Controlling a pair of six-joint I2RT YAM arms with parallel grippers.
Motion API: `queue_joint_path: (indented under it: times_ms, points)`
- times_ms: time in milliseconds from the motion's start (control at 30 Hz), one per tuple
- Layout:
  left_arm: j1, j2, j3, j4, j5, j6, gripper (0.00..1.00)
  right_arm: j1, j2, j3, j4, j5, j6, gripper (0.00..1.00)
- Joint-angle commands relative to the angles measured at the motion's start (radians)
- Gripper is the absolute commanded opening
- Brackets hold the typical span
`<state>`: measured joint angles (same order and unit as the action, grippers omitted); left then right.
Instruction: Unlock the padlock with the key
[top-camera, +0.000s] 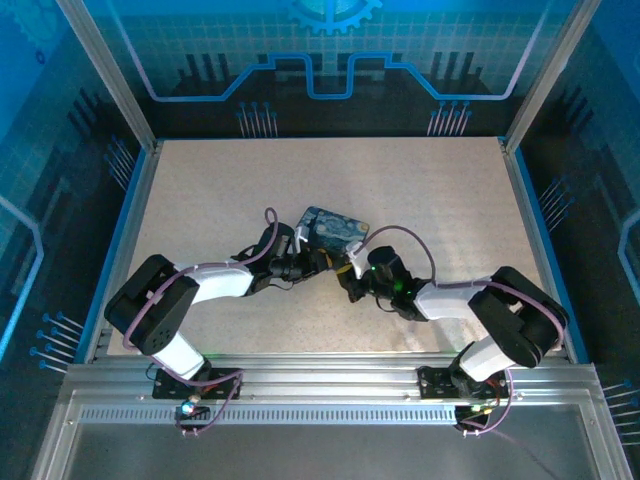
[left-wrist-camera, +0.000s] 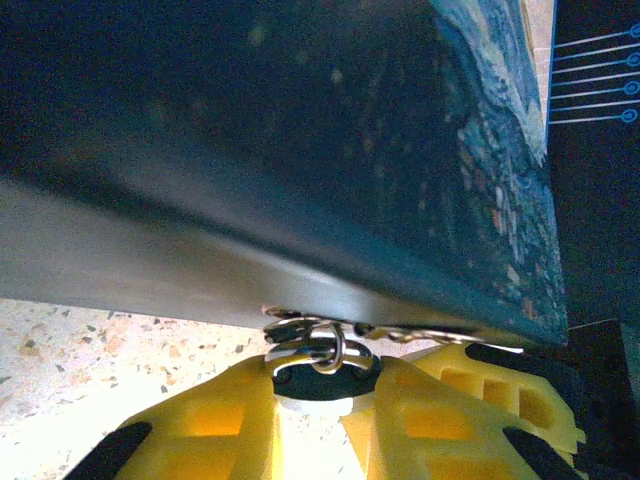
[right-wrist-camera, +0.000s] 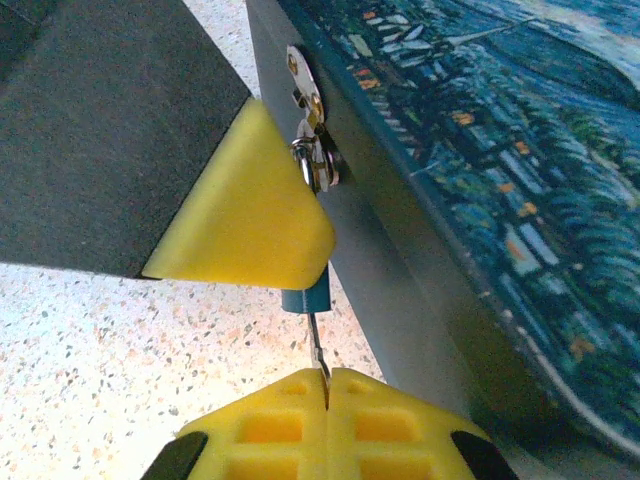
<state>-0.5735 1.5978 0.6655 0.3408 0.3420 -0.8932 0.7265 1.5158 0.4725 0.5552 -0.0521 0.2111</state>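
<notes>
**Wrist views tell more than the top view**

From the top you see the left gripper (top-camera: 322, 262) and right gripper (top-camera: 347, 270) meeting at the 6 o'clock edge of the tin (top-camera: 335, 228); finer things there are too small to tell. The right wrist view shows more: the right gripper pinches the key (right-wrist-camera: 317, 345), and the bluish padlock (right-wrist-camera: 305, 300) sits at its 12 o'clock, touching the key. In the left wrist view the left gripper clamps the padlock body.

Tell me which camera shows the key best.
Right wrist view: the thin dark metal key runs from the shut yellow fingertips of the right hand up to the small blue-bodied padlock. In the top view it is too small to tell; in the left wrist view the padlock hides it.
</notes>
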Motion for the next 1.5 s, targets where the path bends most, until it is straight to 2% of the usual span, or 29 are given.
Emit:
queue_joint_path:
  times_ms: [0, 367, 700, 1133, 1467]
  points:
    - [-0.033, -0.015, 0.025, 0.019, 0.061, -0.017, 0.22, 0.011, 0.009, 0.073, 0.15, -0.02, 0.014, 0.0]
    - [-0.045, 0.001, 0.031, 0.039, 0.067, -0.03, 0.22, 0.01, 0.027, 0.172, 0.157, -0.036, 0.007, 0.0]
    - [-0.049, -0.007, 0.035, 0.043, 0.078, -0.042, 0.22, -0.006, 0.038, 0.192, 0.195, -0.065, 0.011, 0.0]
    - [-0.048, -0.039, 0.039, 0.025, 0.098, -0.055, 0.22, -0.051, -0.001, 0.112, 0.158, -0.046, -0.07, 0.0]
    - [-0.049, -0.031, 0.039, 0.013, 0.097, -0.054, 0.22, -0.089, -0.017, 0.09, 0.213, -0.112, -0.039, 0.0]
